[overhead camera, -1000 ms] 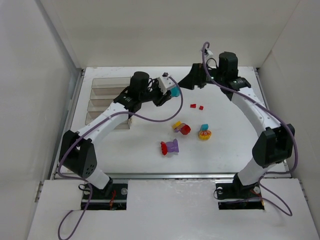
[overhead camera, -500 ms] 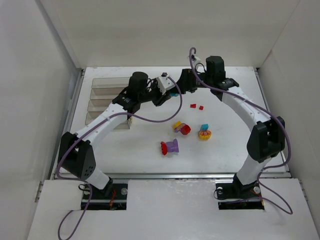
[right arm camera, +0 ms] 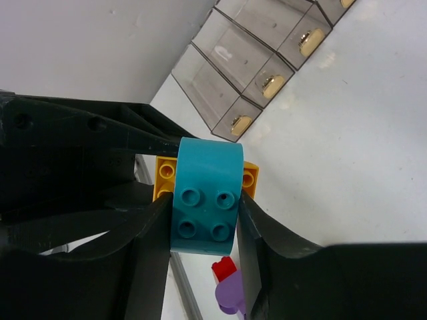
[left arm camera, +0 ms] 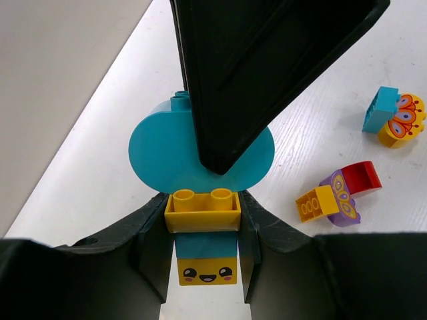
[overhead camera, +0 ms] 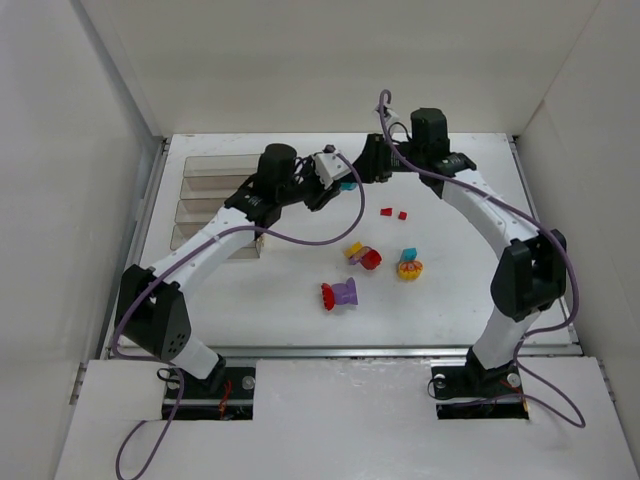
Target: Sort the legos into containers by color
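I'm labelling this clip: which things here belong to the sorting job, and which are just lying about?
Job: cyan-and-yellow clump, gripped by left hand and right hand; loose legos on table; four clear bins.
Not the job: purple cables, white walls.

No words, numbers or brand names can be read anywhere. The only printed marks are pictures. In the left wrist view, a small smiling face with pink cheeks is on the yellow brick [left arm camera: 207, 272], low in the clump under the round cyan brick [left arm camera: 157, 150]. Up and to the right of that yellow brick, an orange piece [left arm camera: 404, 120] carries a butterfly-wing pattern. Nearer it, also to the right, a purple piece [left arm camera: 342, 198] has a similar wing print.
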`<move>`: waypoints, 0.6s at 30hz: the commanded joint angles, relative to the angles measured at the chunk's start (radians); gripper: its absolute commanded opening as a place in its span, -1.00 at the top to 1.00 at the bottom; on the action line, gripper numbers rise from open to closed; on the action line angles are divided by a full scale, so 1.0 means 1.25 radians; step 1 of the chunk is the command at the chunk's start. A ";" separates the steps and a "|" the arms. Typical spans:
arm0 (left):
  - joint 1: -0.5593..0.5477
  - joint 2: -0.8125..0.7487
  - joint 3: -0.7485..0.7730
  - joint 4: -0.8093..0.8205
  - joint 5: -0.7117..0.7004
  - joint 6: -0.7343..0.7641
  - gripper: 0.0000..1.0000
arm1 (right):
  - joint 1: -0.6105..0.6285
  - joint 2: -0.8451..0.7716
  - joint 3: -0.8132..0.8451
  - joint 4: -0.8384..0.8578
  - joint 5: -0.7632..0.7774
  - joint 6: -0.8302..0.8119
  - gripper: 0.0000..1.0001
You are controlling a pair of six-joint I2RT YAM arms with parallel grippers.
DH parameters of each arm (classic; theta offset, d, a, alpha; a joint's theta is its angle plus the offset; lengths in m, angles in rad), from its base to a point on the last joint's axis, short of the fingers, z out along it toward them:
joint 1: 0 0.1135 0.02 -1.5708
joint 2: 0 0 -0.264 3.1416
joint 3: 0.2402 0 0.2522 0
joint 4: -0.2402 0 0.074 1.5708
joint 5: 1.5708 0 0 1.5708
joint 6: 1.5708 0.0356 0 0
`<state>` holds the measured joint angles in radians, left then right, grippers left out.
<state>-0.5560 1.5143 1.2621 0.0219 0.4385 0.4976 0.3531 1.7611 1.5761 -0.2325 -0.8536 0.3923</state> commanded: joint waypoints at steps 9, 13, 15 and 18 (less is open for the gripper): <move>-0.018 -0.057 0.000 0.018 -0.011 0.039 -0.16 | 0.010 0.022 0.052 0.040 -0.069 0.025 1.00; 0.005 -0.080 -0.028 -0.002 0.001 0.049 -0.35 | 0.001 0.022 0.067 0.040 -0.077 0.042 1.00; 0.021 -0.090 -0.036 -0.010 0.020 0.049 -0.35 | 0.001 0.022 0.074 0.040 -0.077 0.042 1.00; 0.039 -0.098 -0.045 -0.037 0.042 0.064 -0.42 | 0.001 0.022 0.074 0.040 -0.077 0.049 1.00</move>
<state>-0.5312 1.4406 1.2175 -0.0071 0.4416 0.5514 0.3550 1.7939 1.6161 -0.2272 -0.9169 0.4362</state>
